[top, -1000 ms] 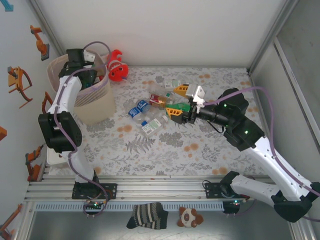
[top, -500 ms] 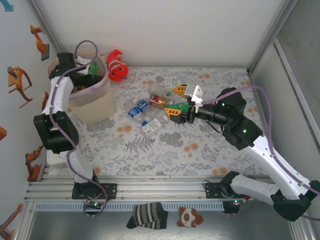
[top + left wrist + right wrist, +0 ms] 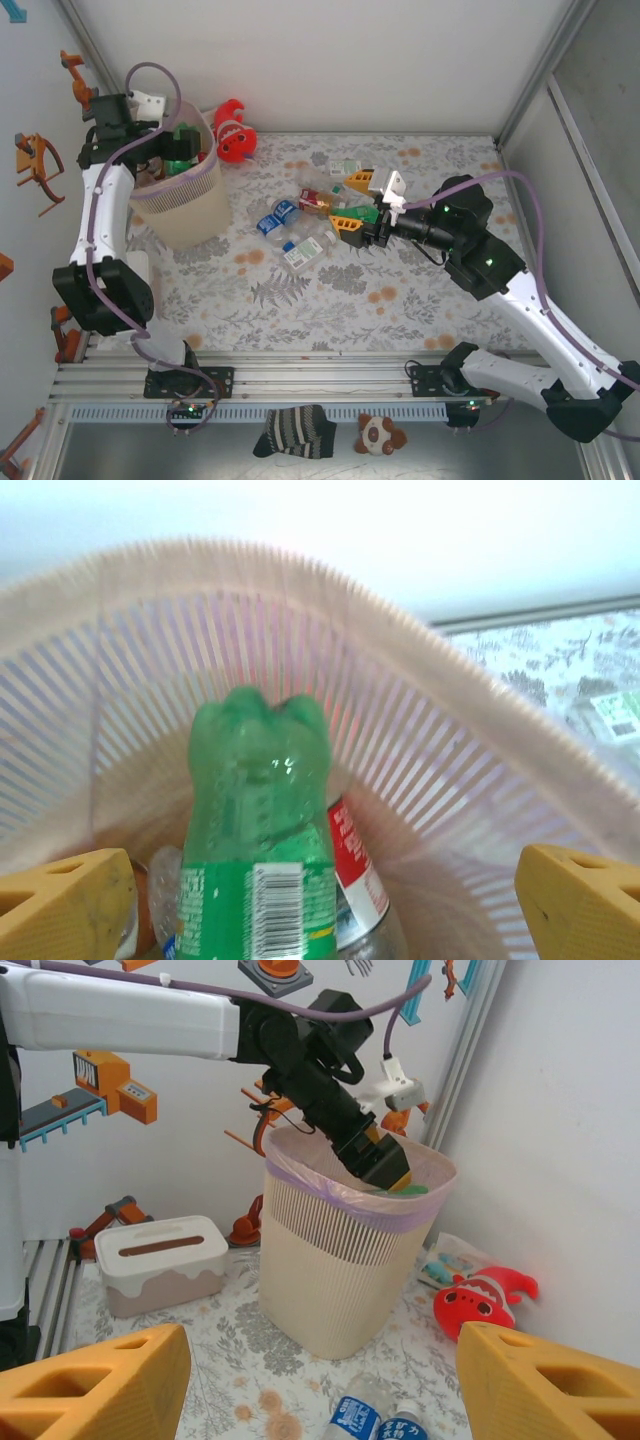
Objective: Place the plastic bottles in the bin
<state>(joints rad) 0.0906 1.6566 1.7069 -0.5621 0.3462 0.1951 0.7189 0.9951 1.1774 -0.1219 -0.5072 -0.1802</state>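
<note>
From above, we see our left gripper has risen and tilted over the bin at the worktop's far-left corner, while loose bottles wait mid-worktop. Its wrist view shows the jaws now spread wide and the green bottle released inside. In the right wrist view, our right gripper is half-open and empty.

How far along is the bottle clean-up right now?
Done: a green bottle and a red-labelled one are inside the bin. In hand: nothing; the left gripper is open over them, the right gripper open beside the remaining bottles. Left: those bottles, clustered on the table.
</note>
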